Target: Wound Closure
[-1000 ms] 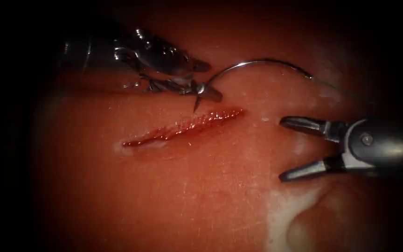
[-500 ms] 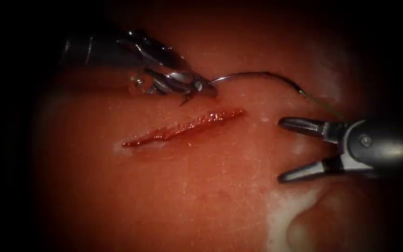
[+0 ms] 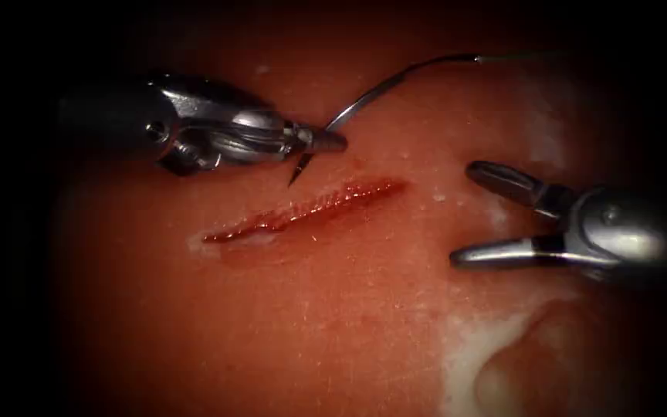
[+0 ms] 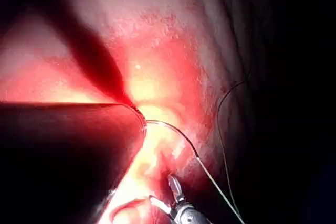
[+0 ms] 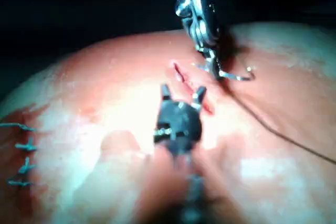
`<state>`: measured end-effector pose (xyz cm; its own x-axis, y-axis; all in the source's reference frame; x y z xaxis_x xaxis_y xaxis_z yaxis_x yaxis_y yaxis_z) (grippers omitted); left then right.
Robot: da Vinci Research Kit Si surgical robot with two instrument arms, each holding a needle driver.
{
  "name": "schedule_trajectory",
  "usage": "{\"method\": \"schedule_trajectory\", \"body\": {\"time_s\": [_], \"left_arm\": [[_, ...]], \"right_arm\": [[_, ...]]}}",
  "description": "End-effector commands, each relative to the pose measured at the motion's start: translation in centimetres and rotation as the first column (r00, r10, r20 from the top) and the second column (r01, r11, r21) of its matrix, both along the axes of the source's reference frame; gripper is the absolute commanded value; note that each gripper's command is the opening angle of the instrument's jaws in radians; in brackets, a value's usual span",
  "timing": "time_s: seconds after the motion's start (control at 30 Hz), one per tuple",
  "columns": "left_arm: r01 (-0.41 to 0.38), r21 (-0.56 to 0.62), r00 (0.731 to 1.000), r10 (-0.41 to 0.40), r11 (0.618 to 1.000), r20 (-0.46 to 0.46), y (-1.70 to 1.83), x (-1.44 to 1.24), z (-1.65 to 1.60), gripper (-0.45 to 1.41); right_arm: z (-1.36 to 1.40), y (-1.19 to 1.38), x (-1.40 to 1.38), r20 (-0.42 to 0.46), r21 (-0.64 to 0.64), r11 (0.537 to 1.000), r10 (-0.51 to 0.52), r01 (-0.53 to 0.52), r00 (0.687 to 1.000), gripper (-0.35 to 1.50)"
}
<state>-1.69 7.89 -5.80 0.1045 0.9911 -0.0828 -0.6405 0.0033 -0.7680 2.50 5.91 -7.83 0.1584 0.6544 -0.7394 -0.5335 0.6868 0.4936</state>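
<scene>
The cut (image 3: 303,210) runs slantwise across the tissue (image 3: 333,309). My left tool (image 3: 326,140) is shut on the curved needle (image 3: 395,77) a short way behind its point. The point (image 3: 296,174) aims down at the tissue just above and left of the cut and is not in it. The needle's body arcs up and to the right, and thread (image 3: 519,55) trails from its tail. My right tool (image 3: 463,216) stands open right of the cut and holds nothing. The right wrist view has the right tool (image 5: 181,95), the left tool (image 5: 202,24) and the needle (image 5: 236,76).
Pale fatty tissue (image 3: 472,355) lies at the lower right. Thread (image 5: 278,132) runs over the tissue surface. Blue stitches (image 5: 21,156) sit on another part of the tissue. The left wrist view has the needle (image 4: 176,129), thread (image 4: 220,129) and the right tool (image 4: 176,192).
The left jaws shut on the needle near its point, then turned it so the tail swung up and away. The right tool's open jaws shifted slightly up and tilted.
</scene>
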Motion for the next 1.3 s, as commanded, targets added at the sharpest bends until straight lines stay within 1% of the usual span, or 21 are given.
{"method": "schedule_trajectory", "body": {"time_s": [0.03, 0.07, 0.1, 0.13, 0.23, 0.3, 0.47, 0.57, 0.7, 0.83, 1.1, 1.3], "left_arm": [[0.024, 0.002, 0.999, -0.024, 1.0, 0.031, -0.06, -0.02, -0.01, -0.35], [0.036, 0.0, 0.998, -0.036, 0.999, 0.046, -0.08, -0.01, -0.03, -0.35], [0.059, 0.004, 0.996, -0.059, 0.998, 0.072, -0.11, 0.01, -0.08, -0.35], [0.085, 0.007, 0.991, -0.085, 0.996, 0.104, -0.14, 0.03, -0.13, -0.35], [0.121, 0.022, 0.982, -0.123, 0.992, 0.145, -0.21, 0.07, -0.2, -0.35], [0.124, 0.02, 0.981, -0.125, 0.992, 0.15, -0.23, 0.08, -0.21, -0.35], [0.131, 0.015, 0.979, -0.131, 0.991, 0.158, -0.29, 0.05, -0.24, -0.35], [0.126, 0.017, 0.979, -0.127, 0.992, 0.161, -0.35, 0.02, -0.27, -0.35], [0.118, 0.014, 0.979, -0.119, 0.993, 0.165, -0.37, 0.01, -0.28, -0.35], [0.108, 0.006, 0.98, -0.108, 0.994, 0.167, -0.39, 0.0, -0.29, -0.35], [0.1, -0.003, 0.978, -0.098, 0.995, 0.183, -0.4, -0.04, -0.33, -0.35], [0.095, -0.012, 0.978, -0.091, 0.995, 0.186, -0.39, -0.04, -0.36, -0.35]], "right_arm": [[0.07, -0.02, 0.04, -0.054, 0.025, 0.996, 0.092, -0.09, 0.994, 1.05], [0.07, -0.01, 0.04, -0.072, 0.029, 0.992, 0.121, -0.119, 0.99, 1.05], [0.08, 0.01, 0.06, -0.099, 0.044, 0.985, 0.173, -0.169, 0.98, 1.05], [0.09, 0.02, 0.08, -0.123, 0.054, 0.975, 0.222, -0.217, 0.967, 1.05], [0.13, 0.09, 0.13, -0.174, 0.066, 0.943, 0.334, -0.327, 0.926, 1.05], [0.16, 0.11, 0.15, -0.183, 0.071, 0.931, 0.364, -0.357, 0.913, 1.06], [0.23, 0.2, 0.34, -0.18, 0.072, 0.921, 0.39, -0.383, 0.903, 1.08], [0.29, 0.27, 0.45, -0.181, 0.07, 0.921, 0.389, -0.383, 0.903, 1.1], [0.33, 0.31, 0.57, -0.182, 0.069, 0.921, 0.389, -0.383, 0.903, 1.1], [0.36, 0.33, 0.61, -0.183, 0.067, 0.922, 0.387, -0.382, 0.904, 1.1], [0.5, 0.28, 0.69, -0.202, 0.063, 0.931, 0.364, -0.359, 0.909, 1.06], [0.51, 0.27, 0.7, -0.215, 0.084, 0.931, 0.365, -0.355, 0.906, 0.96]]}}
